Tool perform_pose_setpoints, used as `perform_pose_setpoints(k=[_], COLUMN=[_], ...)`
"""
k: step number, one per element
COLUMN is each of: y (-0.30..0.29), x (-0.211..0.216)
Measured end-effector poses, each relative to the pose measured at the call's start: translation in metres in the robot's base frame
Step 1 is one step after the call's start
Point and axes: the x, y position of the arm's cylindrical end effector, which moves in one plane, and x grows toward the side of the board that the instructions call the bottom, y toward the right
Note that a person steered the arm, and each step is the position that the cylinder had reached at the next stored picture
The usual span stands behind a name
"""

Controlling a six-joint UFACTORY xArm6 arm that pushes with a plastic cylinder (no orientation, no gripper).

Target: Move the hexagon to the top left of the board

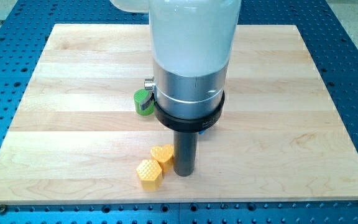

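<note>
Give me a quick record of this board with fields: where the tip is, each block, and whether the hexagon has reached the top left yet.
tip: my tip rests low on the board, just right of the two yellow blocks
yellow hexagon block: near the view's bottom edge, left of the tip
second yellow block: touching the hexagon's upper right, beside the rod; heart-shaped
green block: mid-board, partly hidden behind the arm
blue block: only a sliver shows under the arm's collar
board: light wood
task state: hexagon not yet at top left

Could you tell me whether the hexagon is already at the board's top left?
No, the yellow hexagon lies near the board's bottom edge, left of my tip.
</note>
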Motion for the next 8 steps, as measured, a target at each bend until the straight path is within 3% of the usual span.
perform_pose_setpoints(k=[1, 3, 4, 6, 7, 8], y=[0.0, 0.002, -0.061, -0.148, -0.121, -0.106], x=[0.0, 0.039, 0.038, -0.013, 0.011, -0.009])
